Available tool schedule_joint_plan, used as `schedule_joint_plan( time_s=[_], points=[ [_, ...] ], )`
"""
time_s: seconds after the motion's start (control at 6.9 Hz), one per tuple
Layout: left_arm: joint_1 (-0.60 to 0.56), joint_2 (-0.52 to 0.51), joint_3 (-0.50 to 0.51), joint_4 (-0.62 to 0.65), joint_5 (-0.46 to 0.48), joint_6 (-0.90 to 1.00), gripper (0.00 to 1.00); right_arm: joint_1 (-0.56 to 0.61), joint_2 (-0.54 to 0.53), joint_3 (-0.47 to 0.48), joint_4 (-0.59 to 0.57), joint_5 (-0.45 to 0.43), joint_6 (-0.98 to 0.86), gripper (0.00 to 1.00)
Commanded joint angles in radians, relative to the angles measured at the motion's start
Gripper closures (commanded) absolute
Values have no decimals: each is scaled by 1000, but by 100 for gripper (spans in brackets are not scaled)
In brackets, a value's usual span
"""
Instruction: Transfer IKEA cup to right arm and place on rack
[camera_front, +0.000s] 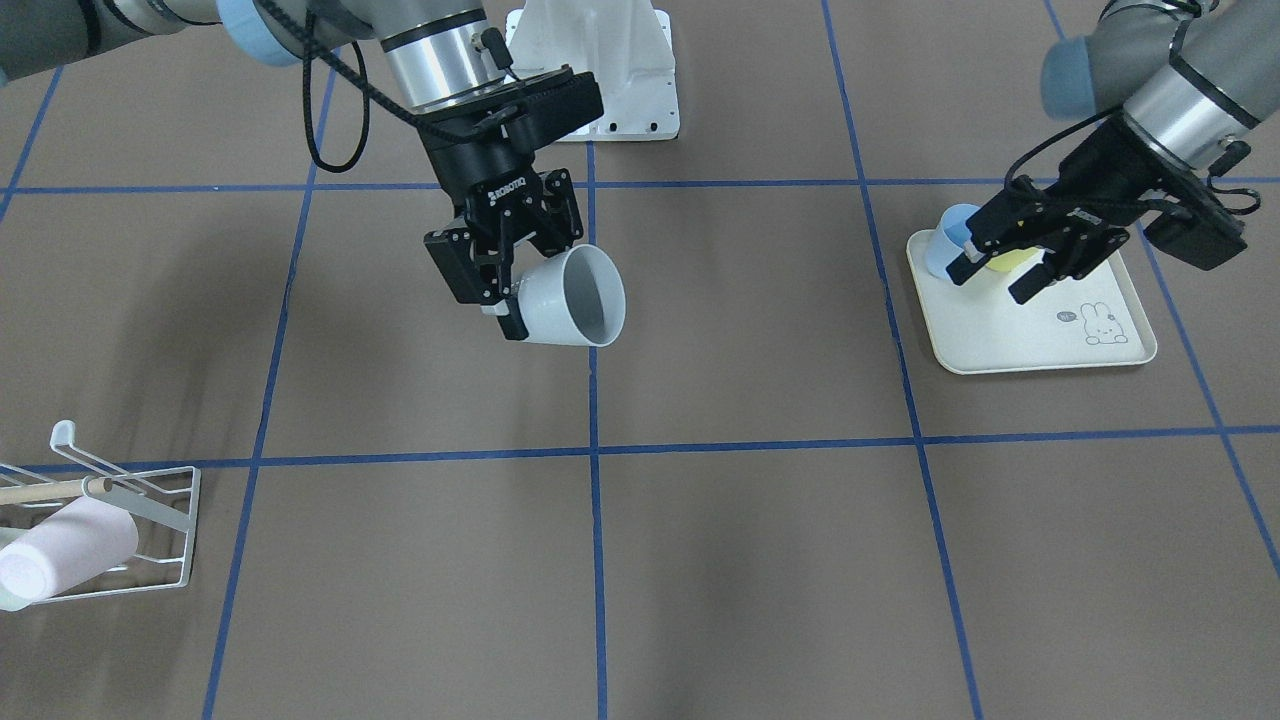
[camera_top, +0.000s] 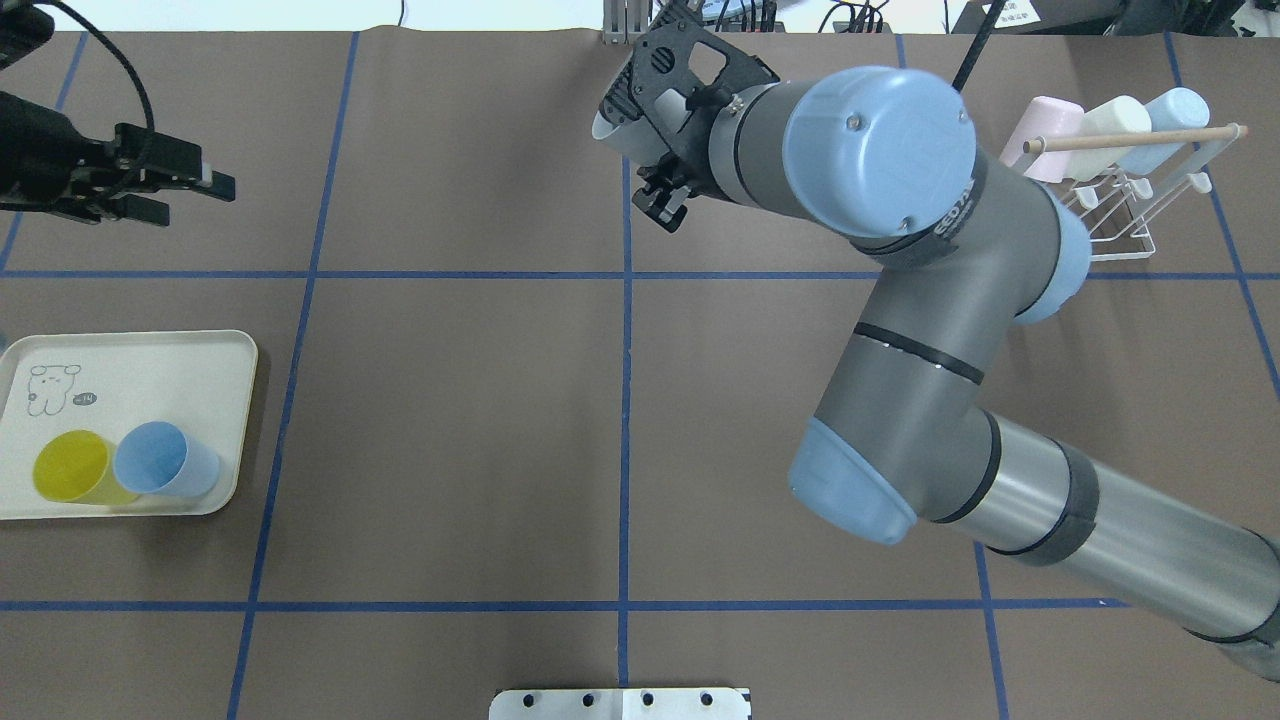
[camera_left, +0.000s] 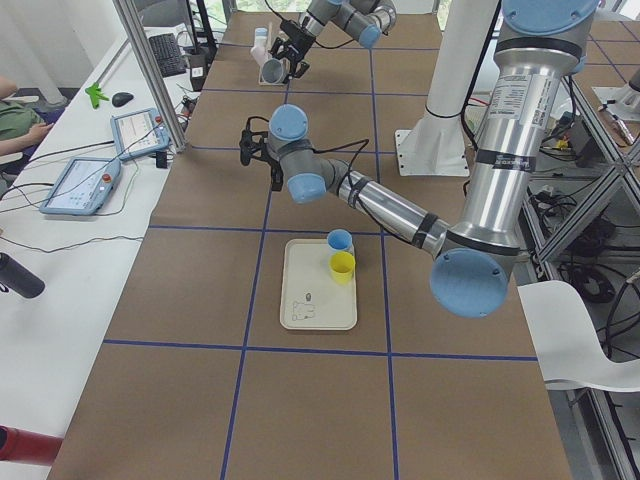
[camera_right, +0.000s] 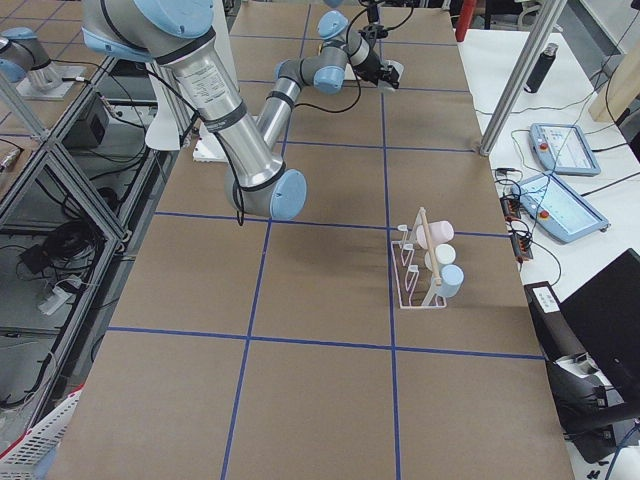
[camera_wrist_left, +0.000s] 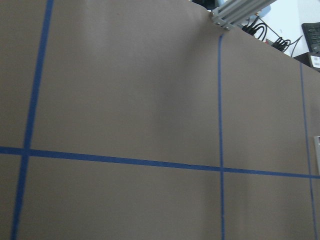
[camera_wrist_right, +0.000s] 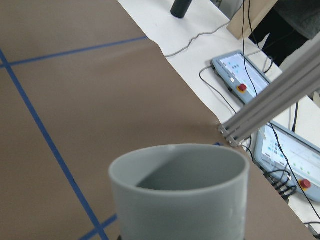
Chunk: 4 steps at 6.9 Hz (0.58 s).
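Note:
My right gripper (camera_front: 505, 315) is shut on a pale grey IKEA cup (camera_front: 575, 297) and holds it tilted above the middle of the table, with its mouth facing away from the wrist. The cup fills the bottom of the right wrist view (camera_wrist_right: 180, 192). In the overhead view the right gripper (camera_top: 655, 150) holds the cup (camera_top: 608, 128) near the table's far edge. The white wire rack (camera_front: 150, 510) with its wooden dowel stands far to the side and also shows in the overhead view (camera_top: 1125, 215). My left gripper (camera_front: 992, 280) is open, empty and raised; it also shows in the overhead view (camera_top: 197, 200).
A cream tray (camera_front: 1010, 340) with a rabbit drawing holds a blue cup (camera_front: 950, 235) and a yellow cup (camera_front: 1012, 260). The rack holds a pink cup (camera_top: 1045, 125), a white cup (camera_top: 1110, 118) and a blue cup (camera_top: 1170, 110). The left wrist view shows mostly the brown table.

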Motion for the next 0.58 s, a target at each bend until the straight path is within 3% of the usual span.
schedule_joint_plan(
  time_s=[0.0, 0.14, 0.43],
  points=[
    [-80, 147, 8, 10, 6, 299, 0, 114, -24, 71, -232, 107, -148, 63],
    [-127, 177, 23, 9, 6, 384, 0, 154, -54, 94, -311, 107, -260, 63],
    [-213, 181, 109, 10, -3, 606, 0, 251, -178, 135, -344, 107, -505, 63]
  ],
)
